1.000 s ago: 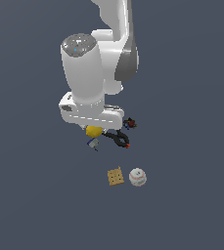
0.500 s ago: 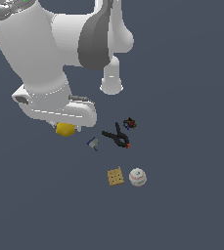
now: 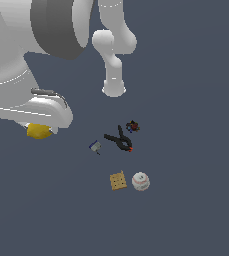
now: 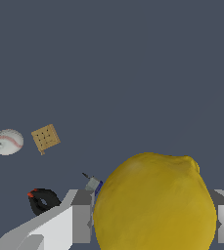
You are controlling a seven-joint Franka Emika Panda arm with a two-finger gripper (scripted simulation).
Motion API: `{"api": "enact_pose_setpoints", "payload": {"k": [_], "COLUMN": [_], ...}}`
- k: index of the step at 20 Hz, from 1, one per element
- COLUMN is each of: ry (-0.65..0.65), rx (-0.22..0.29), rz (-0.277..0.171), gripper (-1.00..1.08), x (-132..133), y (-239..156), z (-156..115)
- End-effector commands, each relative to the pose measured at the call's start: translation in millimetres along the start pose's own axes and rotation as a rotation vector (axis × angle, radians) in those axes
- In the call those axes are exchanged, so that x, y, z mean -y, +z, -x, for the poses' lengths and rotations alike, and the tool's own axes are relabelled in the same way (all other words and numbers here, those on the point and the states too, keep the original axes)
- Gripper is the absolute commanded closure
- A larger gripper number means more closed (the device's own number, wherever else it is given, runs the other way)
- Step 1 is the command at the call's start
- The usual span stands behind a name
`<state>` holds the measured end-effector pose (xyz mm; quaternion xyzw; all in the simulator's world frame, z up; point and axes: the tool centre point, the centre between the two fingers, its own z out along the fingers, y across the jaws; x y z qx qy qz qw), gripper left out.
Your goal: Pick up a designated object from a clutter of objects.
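Yellow lemon [image 4: 155, 205] sits clamped between the gripper [image 4: 147, 219] fingers, at the exterior view's left, well apart from the clamp [image 3: 120, 140], tan square [image 3: 118, 181] and baseball [image 3: 140, 181]; bare floor surrounds them.

No real room: a simulator's bare scene. A flat, featureless slate-grey floor [image 3: 196, 210] fills both views, with no walls, furniture or edges. The white arm [image 3: 31, 60] and a few small items, like the baseball [image 3: 140, 181], look smoothly rendered.
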<state>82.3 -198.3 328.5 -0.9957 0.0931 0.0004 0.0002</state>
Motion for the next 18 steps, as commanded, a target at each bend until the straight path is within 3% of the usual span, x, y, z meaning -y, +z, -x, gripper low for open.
{"api": "enact_pose_setpoints", "payload": {"k": [1,18], "ry": [-0.001,0.000], "rx": [-0.001,-0.001], "rz": [0.000,0.000], "gripper": [1.08,1.08], "x": [-9.4,-33.2], "y": [-9.0,-30.0], "z": [-7.6,-27.9]}}
